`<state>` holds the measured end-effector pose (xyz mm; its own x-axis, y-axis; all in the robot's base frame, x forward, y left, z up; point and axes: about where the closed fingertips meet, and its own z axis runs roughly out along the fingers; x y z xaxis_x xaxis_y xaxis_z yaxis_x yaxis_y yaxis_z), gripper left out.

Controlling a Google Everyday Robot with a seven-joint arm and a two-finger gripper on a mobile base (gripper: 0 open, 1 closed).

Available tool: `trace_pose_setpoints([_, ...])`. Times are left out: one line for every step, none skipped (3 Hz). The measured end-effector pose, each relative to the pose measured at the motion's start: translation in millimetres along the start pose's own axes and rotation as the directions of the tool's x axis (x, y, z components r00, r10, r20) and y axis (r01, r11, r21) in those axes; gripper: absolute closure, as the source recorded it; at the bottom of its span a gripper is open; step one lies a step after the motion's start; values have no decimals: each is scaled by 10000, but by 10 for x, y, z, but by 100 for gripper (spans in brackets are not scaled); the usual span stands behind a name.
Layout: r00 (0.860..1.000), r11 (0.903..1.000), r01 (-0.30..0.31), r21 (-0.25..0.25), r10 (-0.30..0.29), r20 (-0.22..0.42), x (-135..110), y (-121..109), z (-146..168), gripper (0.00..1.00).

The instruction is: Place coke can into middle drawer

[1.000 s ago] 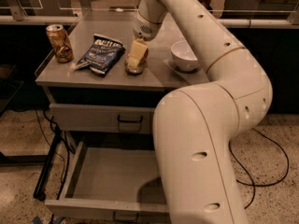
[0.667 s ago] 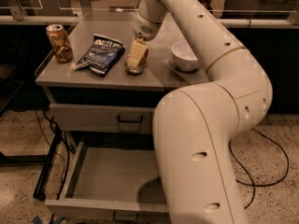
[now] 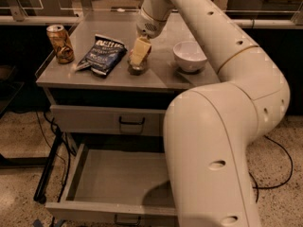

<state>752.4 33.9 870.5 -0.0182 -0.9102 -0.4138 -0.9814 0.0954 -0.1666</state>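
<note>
My gripper points down onto the grey countertop, between the chip bag and the bowl. A small dark shape sits right under its tip; I cannot tell what it is. Only the edges of the red-orange coke can show; it is mostly hidden by the gripper. The middle drawer is pulled open below the counter, its flat grey floor bare, with its dark bar handle at the front edge. My arm's large white links cover the drawer's right part.
A brown-gold can stands at the counter's left end. A dark blue chip bag lies left of the gripper. A white bowl sits to its right. The upper drawer front is shut. Cables lie on the floor at left.
</note>
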Motion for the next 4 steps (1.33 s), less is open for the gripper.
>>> trace_pose_setpoints([9978, 9969, 317, 723, -358, 560, -18, 54, -324, 100])
trace_pose_setpoints([9924, 9910, 608, 1195, -728, 989, 17, 273, -598, 100])
trace_pose_setpoints([9933, 9928, 616, 1025, -711, 913, 45, 343, -512, 100])
trace_pose_setpoints([9918, 9920, 749, 1015, -847, 954, 6, 398, -569, 100])
